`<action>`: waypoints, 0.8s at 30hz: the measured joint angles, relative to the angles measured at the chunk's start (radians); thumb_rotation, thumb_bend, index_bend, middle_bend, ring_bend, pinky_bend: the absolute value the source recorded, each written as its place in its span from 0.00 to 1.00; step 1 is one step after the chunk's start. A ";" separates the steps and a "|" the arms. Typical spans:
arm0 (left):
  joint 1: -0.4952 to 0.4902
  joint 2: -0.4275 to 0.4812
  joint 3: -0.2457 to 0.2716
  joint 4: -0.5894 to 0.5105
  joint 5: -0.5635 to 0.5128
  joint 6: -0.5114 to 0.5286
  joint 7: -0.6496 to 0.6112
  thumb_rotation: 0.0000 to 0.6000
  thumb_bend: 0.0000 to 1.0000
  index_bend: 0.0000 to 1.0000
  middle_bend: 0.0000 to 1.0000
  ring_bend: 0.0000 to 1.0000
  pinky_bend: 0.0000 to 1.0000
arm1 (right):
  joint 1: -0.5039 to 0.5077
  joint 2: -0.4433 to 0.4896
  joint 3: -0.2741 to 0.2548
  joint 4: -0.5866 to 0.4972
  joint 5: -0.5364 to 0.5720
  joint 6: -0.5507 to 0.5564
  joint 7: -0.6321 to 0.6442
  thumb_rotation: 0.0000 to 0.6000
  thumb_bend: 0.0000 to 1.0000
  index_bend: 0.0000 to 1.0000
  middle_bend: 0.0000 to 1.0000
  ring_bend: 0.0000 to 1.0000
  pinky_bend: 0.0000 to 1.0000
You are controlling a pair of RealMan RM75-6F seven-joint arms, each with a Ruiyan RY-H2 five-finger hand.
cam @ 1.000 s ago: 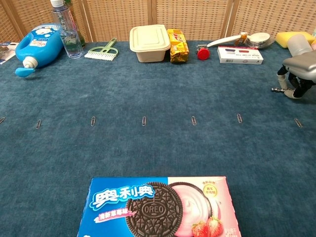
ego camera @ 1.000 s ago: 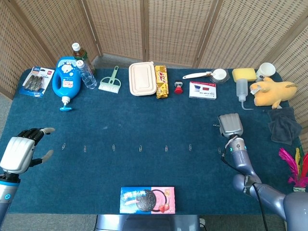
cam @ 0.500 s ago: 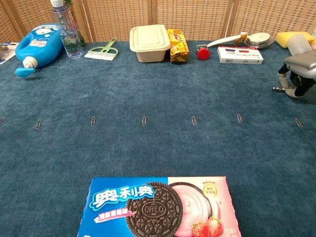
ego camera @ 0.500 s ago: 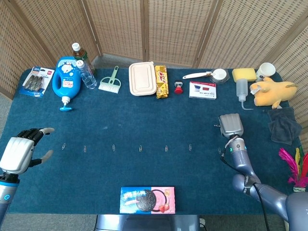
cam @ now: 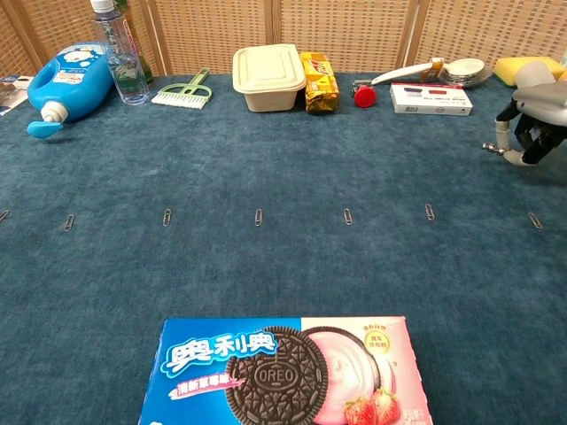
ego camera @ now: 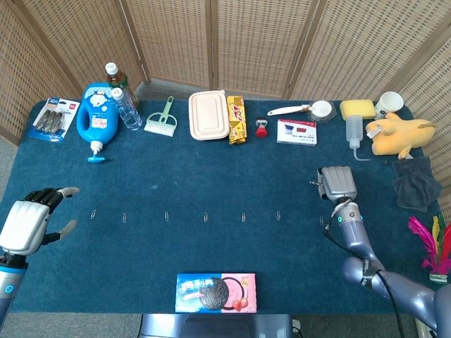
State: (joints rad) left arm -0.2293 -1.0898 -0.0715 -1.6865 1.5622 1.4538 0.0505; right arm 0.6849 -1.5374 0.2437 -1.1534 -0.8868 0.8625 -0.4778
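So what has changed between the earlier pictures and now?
The right robot hand moved a little away from the robot, toward the far row of things, and rose slightly. It holds a small shiny metal thing. The left robot hand, the paper clips and the cookie box stayed as they were.

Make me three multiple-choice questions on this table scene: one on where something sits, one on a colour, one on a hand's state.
1. Where does the cookie box lie?
A. near edge, middle
B. far left corner
C. beside the plush toy

2. What colour is the detergent jug?
A. red
B. blue
C. yellow

3. How is the left hand?
A. holding a bottle
B. pressing a box
C. open, holding nothing

Answers: 1 A, it sits at the front edge in both views. 2 B, the jug's body is blue. 3 C, its fingers are apart over bare cloth.
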 measured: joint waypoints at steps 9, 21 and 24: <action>0.002 0.004 0.001 -0.006 0.005 0.003 0.003 1.00 0.42 0.26 0.37 0.32 0.36 | -0.036 0.100 0.019 -0.133 -0.005 -0.024 0.134 1.00 0.49 0.57 0.80 0.75 0.47; -0.001 0.010 -0.001 -0.021 0.009 0.003 0.015 1.00 0.42 0.26 0.37 0.32 0.36 | -0.075 0.192 0.007 -0.232 -0.039 -0.130 0.362 1.00 0.49 0.57 0.80 0.75 0.47; 0.000 0.013 -0.002 -0.021 0.005 0.003 0.014 1.00 0.42 0.26 0.37 0.32 0.36 | -0.083 0.204 -0.003 -0.248 -0.062 -0.137 0.394 1.00 0.49 0.57 0.80 0.75 0.47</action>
State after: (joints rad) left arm -0.2292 -1.0772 -0.0732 -1.7079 1.5672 1.4571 0.0648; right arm 0.6021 -1.3330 0.2410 -1.4015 -0.9493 0.7258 -0.0835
